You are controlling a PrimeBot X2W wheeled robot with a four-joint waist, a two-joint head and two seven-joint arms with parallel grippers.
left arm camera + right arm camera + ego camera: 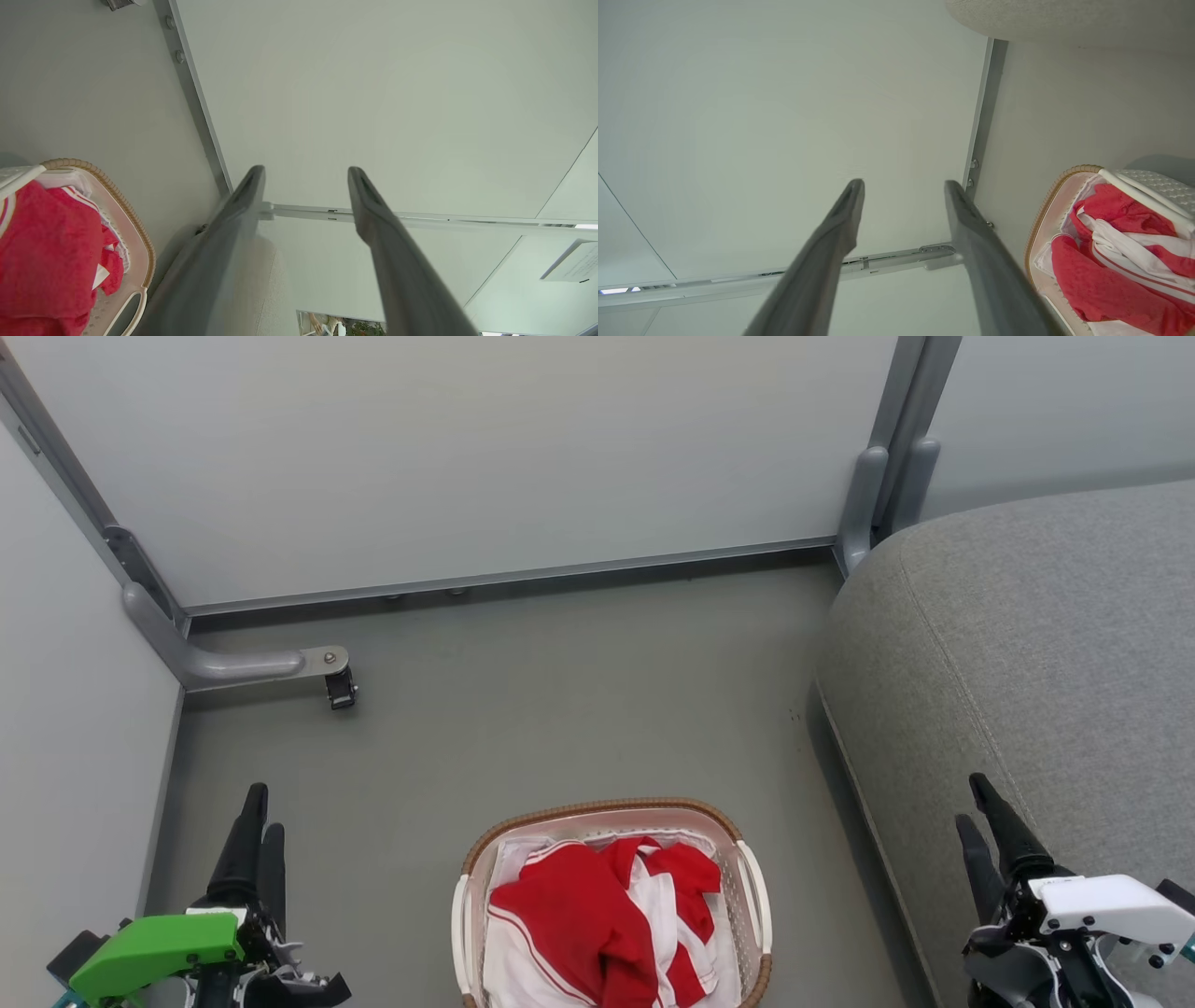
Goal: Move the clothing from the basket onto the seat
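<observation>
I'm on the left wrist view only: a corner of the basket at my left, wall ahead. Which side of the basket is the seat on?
Observer: The robot's right. In the head view the seat stands to the right of the basket, with a strip of floor between them.
Operator: Is the right gripper carrying anything?
Observer: No. The right gripper has its jaws apart with nothing between them.
Operator: Any clothing on the seat?
Observer: None on the part that shows. The clothing lies heaped in the basket.
</observation>
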